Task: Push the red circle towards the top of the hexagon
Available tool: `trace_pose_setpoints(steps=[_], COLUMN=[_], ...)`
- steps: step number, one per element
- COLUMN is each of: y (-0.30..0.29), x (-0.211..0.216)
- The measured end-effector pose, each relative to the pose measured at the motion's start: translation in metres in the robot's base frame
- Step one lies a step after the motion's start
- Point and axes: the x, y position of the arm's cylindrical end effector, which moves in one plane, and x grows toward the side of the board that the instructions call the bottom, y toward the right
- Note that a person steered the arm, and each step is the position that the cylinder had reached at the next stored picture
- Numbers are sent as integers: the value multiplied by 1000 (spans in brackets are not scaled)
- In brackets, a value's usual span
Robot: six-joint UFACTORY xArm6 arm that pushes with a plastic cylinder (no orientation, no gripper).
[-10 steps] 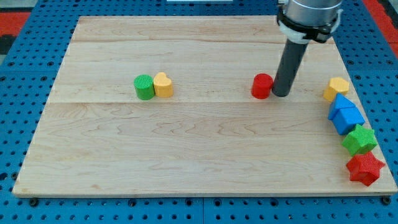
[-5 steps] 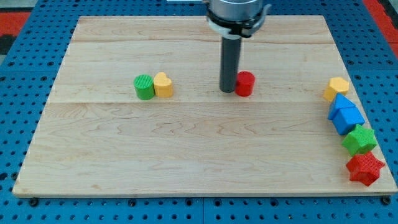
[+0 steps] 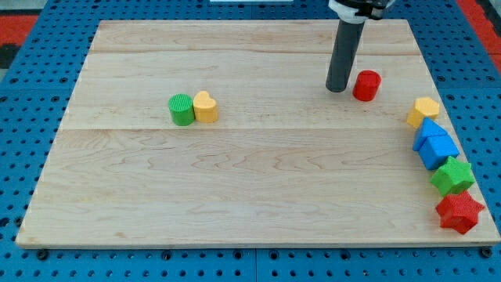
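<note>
Red circle [image 3: 366, 84] first: sits in upper right part of wooden board [image 3: 235, 196], just right of my tip [image 3: 338, 89], small gap visible between the two, not clearly touching. Tool state: plain dark rod, no jaws, holding nothing, tip down at board level.

Near to far, from view's bottom up:
- Red star [image 3: 459, 212] at lower right corner, right at board edge.
- Green star-like block [image 3: 452, 176] just above it, appears touching.
- Two blue blocks [image 3: 434, 142] next up, pressed together, exact shapes hard to tell, look like cube or house forms.
- Yellow hexagon [image 3: 423, 111] tops that right-edge column, touching upper blue block.
- Green circle [image 3: 182, 109] and yellow heart [image 3: 206, 106] on left half, side by side and touching, green on view's left. Well apart from everything else.
- Red circle up and left of yellow hexagon, near but clearly apart, bare board between. Slightly higher in view than hexagon's top edge.
- Rod rises from tip toward view's top, into arm mount [image 3: 356, 6] cut off by frame edge.

Blue pegboard [image 3: 23, 157] surrounds board on all sides.
</note>
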Motion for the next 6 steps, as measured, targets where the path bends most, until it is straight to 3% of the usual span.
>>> trace_pose_setpoints(steps=[2,5,6], y=[-1,-57,-32], x=[0,-2,14])
